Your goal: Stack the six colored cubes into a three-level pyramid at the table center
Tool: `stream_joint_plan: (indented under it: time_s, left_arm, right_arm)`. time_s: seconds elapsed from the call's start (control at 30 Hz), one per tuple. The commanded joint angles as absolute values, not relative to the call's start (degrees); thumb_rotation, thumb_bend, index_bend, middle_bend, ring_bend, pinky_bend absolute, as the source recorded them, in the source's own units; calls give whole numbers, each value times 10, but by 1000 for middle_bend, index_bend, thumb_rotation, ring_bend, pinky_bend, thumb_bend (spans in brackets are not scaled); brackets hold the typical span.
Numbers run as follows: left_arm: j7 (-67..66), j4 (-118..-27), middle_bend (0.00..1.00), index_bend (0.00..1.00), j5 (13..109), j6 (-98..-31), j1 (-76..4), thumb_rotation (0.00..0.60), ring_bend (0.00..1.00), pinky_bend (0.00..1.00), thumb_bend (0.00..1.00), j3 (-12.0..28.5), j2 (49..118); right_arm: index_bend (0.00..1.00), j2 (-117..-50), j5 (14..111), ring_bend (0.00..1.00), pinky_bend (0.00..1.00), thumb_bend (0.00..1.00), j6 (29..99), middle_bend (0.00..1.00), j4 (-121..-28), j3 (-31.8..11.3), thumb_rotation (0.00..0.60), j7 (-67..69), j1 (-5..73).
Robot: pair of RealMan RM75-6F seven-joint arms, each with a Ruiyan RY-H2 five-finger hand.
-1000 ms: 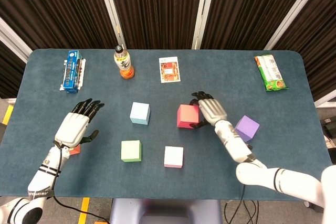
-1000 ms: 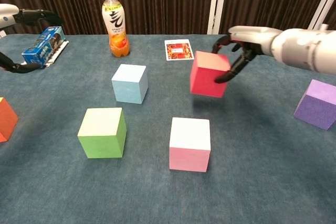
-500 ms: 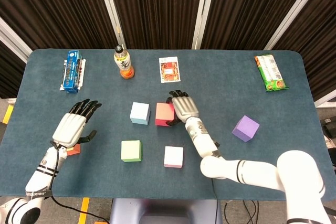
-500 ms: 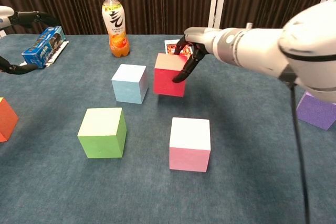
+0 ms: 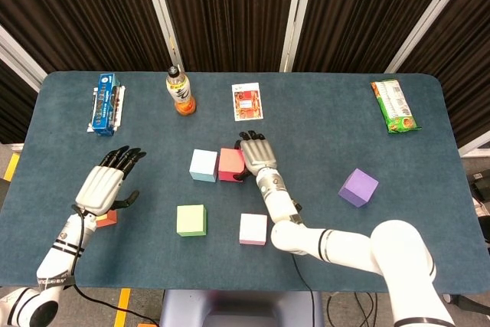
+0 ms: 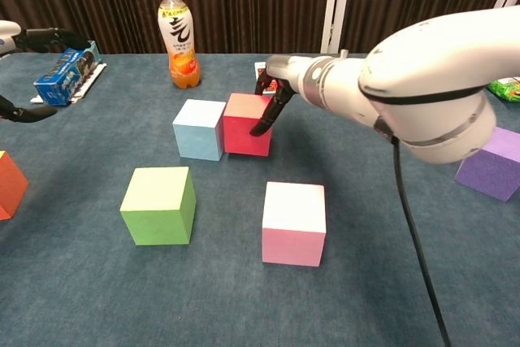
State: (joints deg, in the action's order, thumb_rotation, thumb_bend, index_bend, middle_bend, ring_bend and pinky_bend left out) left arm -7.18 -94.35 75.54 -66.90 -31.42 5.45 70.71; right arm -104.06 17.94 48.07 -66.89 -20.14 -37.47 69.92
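Step in hand: laying the base row; the red cube (image 6: pixel 248 123) is held just above the table, close against the light blue cube (image 6: pixel 200 128), and the right hand (image 5: pixel 256 157) is on it.
Right hand: fingers (image 6: pixel 266 114) wrapped over the red cube's right side and top edge, gripping it; I judge the cube is still just off the cloth, though the gap underneath is not plain from where I stand.
Left hand: the left hand (image 5: pixel 106 184) hovers with its fingers spread and nothing in them, above the orange cube (image 6: pixel 11 184), which lies just beneath and behind its palm.
Red cube: directly left of the right fingertips, its far face toward the card (image 5: pixel 246 102).
Light blue cube: one cube's place further left of those fingers, touching the red one or all but.
Remaining cubes: green cube (image 6: pixel 159 204) and pink cube (image 6: pixel 294 223) lie nearer the robot than the right fingers; purple cube (image 6: pixel 494 161) is well off to their right.
Progress: one of three base cubes looks placed; nothing is stacked yet.
Next move calls for: setting the red cube down and letting the fingers off without nudging it away from its neighbour, then fetching a third cube for the row. Pink looks nearest to that hand.
Risk: fingers dragging the red cube askew on release.
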Motion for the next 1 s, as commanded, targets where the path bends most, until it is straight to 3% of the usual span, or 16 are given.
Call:
stream_joint_plan:
  time_s: [0.03, 1.0]
  left_arm:
    - [-67, -938, 72, 122, 756, -666, -313, 600, 20, 108, 342, 56, 709]
    - [-46, -911, 65, 110, 759, -642, -311, 600, 16, 90, 343, 65, 724]
  right_arm:
    - [537, -1057, 177, 86, 225, 381, 469, 205, -644, -207, 600, -375, 712]
    - [499, -1083, 180, 73, 218, 381, 450, 204, -596, -206, 600, -384, 726]
